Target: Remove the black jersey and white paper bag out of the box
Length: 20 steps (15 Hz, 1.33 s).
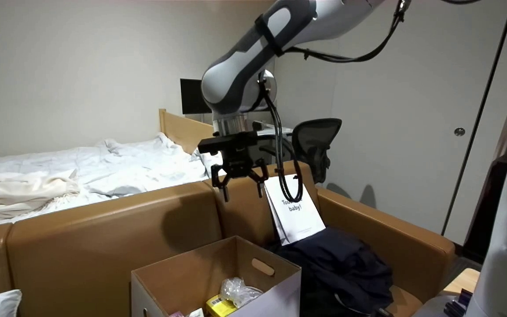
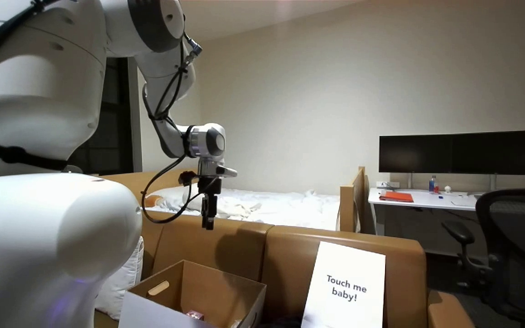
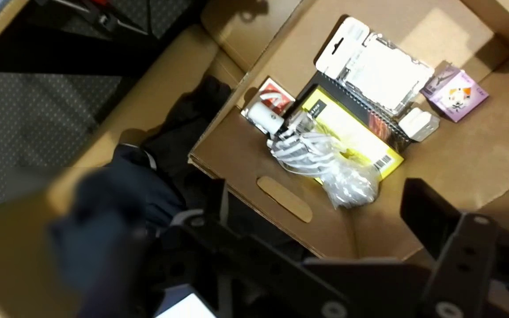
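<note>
The black jersey (image 1: 341,264) lies crumpled on the couch seat beside the box, and dark cloth also shows in the wrist view (image 3: 161,198). The white paper bag (image 1: 299,215) leans on the couch back, resting on the jersey. It reads "Touch me baby!" in an exterior view (image 2: 342,300), and a white corner shows in the wrist view (image 3: 186,308). The box (image 1: 280,295) stands open on the couch, seen also in an exterior view (image 2: 153,312) and the wrist view (image 3: 228,141). My gripper (image 1: 243,192) hangs open and empty above the box (image 2: 208,224) (image 3: 316,196).
Inside the box lie a yellow package (image 3: 347,128), a clear plastic bag (image 3: 351,185), a purple carton (image 3: 457,95) and other small items. The brown couch back (image 1: 112,233) rises behind the box. A couch armrest (image 1: 381,215) and an office chair (image 2: 508,255) stand farther off.
</note>
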Each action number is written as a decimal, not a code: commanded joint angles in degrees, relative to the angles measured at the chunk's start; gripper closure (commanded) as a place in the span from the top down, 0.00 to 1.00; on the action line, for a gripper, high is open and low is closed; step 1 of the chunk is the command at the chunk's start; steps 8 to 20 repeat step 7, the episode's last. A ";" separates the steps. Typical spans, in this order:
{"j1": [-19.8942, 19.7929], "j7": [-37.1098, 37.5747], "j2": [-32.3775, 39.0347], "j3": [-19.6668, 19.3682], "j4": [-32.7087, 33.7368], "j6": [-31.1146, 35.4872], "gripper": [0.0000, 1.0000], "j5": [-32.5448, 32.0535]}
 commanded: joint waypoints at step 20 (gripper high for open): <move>1.79 9.13 -0.67 3.51 -3.58 8.43 1.00 -13.07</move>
